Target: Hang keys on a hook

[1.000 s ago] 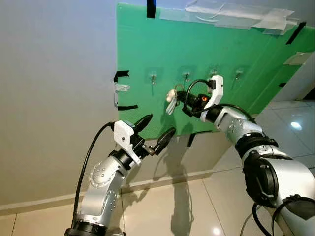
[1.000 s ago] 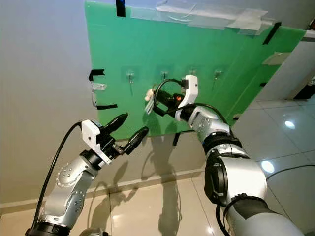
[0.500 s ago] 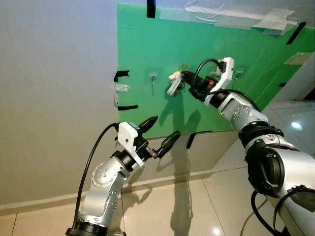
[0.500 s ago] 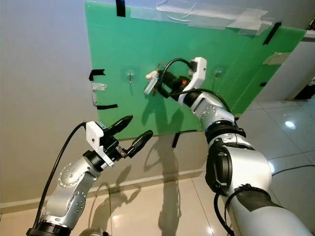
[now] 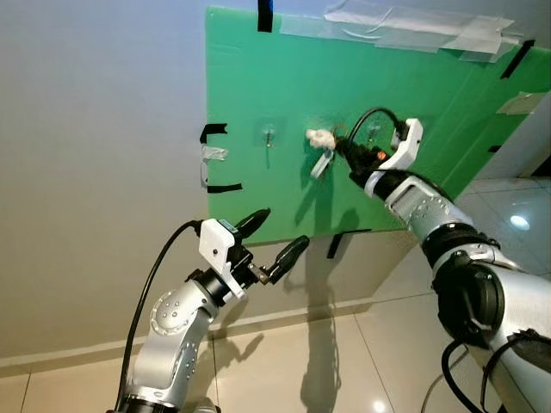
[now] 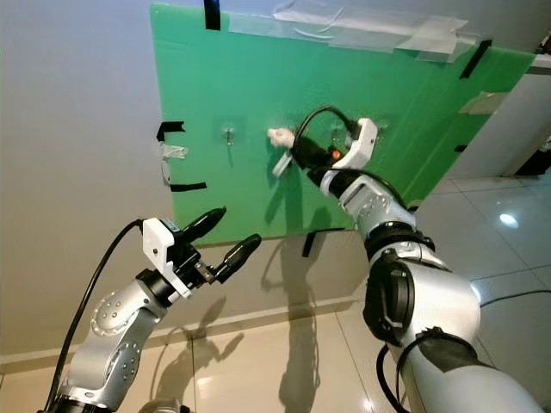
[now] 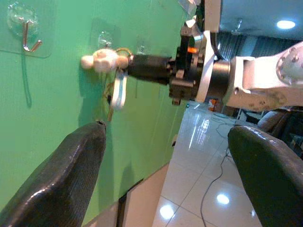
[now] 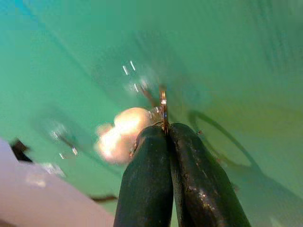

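Since 0.5 s ago the right hand (image 5: pixel 341 148) has moved slightly higher and closer to the green board (image 5: pixel 284 77), carrying the keys (image 5: pixel 322 153) onto the row of hooks; the left arm has hardly moved.

Right hand: fingers (image 8: pixel 156 184) clenched together on the key ring (image 8: pixel 163 109), fingertips just off the board surface. In the right wrist view the ring stands edge-on between the two black fingertips, in front of a clear adhesive hook pad (image 8: pixel 142 78). Whether the ring is over the hook itself cannot be told.

Keys: a white fob (image 5: pixel 320 137) sits at the top, touching the board or very near it, and a pale key blade (image 7: pixel 119 92) hangs below it. The bunch lies beside the leftmost hook (image 5: pixel 269 135) on the board, at the same height, toward the board's middle.

Left hand (image 5: pixel 269 240): released, fingers spread wide, grasping nothing, held in front of the board's lower edge and off the wall (image 5: pixel 95 155).

Board fixed to the wall with black tape strips (image 5: pixel 212 132) at its left edge and clear tape (image 5: pixel 405 26) along the top.
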Tool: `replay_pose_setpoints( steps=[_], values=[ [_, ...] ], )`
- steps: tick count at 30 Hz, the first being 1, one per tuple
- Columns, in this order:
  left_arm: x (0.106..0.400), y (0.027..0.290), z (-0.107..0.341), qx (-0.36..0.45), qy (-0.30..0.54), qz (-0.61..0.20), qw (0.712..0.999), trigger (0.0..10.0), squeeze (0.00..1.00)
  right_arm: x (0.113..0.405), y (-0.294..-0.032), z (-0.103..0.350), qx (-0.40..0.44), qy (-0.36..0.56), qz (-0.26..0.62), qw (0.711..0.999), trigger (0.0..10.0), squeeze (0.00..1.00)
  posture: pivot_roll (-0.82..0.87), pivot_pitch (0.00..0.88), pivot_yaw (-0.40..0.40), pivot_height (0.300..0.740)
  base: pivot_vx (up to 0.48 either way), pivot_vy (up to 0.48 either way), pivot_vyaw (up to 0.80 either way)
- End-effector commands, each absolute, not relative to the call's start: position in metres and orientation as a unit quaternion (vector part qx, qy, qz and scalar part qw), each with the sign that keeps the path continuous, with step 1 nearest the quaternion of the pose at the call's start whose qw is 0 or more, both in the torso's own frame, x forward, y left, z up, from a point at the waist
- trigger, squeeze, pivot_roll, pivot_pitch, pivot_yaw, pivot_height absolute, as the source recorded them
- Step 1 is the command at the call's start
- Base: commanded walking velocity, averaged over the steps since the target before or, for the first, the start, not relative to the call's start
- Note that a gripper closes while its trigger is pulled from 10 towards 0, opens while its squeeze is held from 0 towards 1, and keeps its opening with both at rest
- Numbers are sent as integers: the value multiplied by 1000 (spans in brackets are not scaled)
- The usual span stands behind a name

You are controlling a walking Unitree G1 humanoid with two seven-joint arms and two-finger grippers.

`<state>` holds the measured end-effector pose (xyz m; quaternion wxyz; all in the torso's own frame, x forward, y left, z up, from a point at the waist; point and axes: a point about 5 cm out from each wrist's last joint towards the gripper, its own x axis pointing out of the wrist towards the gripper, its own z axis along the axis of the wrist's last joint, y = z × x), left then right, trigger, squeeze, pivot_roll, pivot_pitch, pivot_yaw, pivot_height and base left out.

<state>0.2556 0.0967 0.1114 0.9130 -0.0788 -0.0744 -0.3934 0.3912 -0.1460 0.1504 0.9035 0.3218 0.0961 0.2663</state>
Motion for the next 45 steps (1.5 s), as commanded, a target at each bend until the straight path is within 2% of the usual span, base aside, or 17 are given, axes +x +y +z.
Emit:
replay_pose_setpoints(
  steps=[1, 4, 14, 24, 25, 26, 27, 29, 30, 31, 33, 45],
  values=[
    [255, 91, 116, -79, -78, -402, 909, 10000, 0, 391, -147, 149, 279, 101, 274, 915, 0, 0, 229, 0, -128, 740, 0, 0, 0],
    [256, 90, 115, -81, -78, -399, 910, 10000, 0, 389, -139, 152, 212, 87, 330, 916, 0, 0, 224, 0, -131, 740, 0, 0, 0],
    [257, 89, 115, -86, -78, -397, 910, 10000, 0, 388, -144, 151, 230, 88, 331, 911, 0, 0, 214, 0, -134, 740, 0, 0, 0],
    [258, 90, 116, -85, -80, -395, 911, 10000, 0, 389, -144, 154, 189, 80, 328, 922, 0, 0, 220, 0, -136, 740, 0, 0, 0],
    [259, 90, 116, -84, -80, -394, 912, 10000, 0, 390, -144, 154, 143, 83, 326, 931, 0, 0, 221, 0, -137, 740, 0, 0, 0],
    [259, 90, 116, -84, -80, -394, 912, 10000, 0, 390, -144, 154, 143, 83, 326, 931, 0, 0, 221, 0, -137, 740, 0, 0, 0],
    [259, 90, 116, -84, -81, -393, 912, 10000, 0, 391, -141, 157, 62, 75, 329, 939, 0, 0, 221, 0, -138, 740, 0, 0, 0],
    [259, 91, 116, -83, -82, -393, 912, 10000, 0, 392, -139, 158, 34, 69, 332, 940, 0, 0, 221, 0, -138, 740, 0, 0, 0],
    [259, 91, 116, -83, -82, -392, 912, 10000, 0, 393, -136, 165, -26, 49, 338, 939, 0, 0, 221, 0, -138, 740, 0, 0, 0],
    [259, 91, 116, -83, -82, -392, 912, 10000, 0, 393, -136, 165, -26, 49, 338, 939, 0, 0, 221, 0, -138, 740, 0, 0, 0],
    [259, 90, 116, -84, -83, -392, 913, 10000, 0, 395, -132, 176, -80, 14, 339, 937, 0, 0, 218, 0, -139, 740, 0, 0, 0],
    [259, 88, 116, -86, -84, -390, 913, 10000, 0, 399, -130, 195, -106, -46, 324, 939, 0, 0, 207, 0, -141, 740, 0, 0, 0]
  ],
)
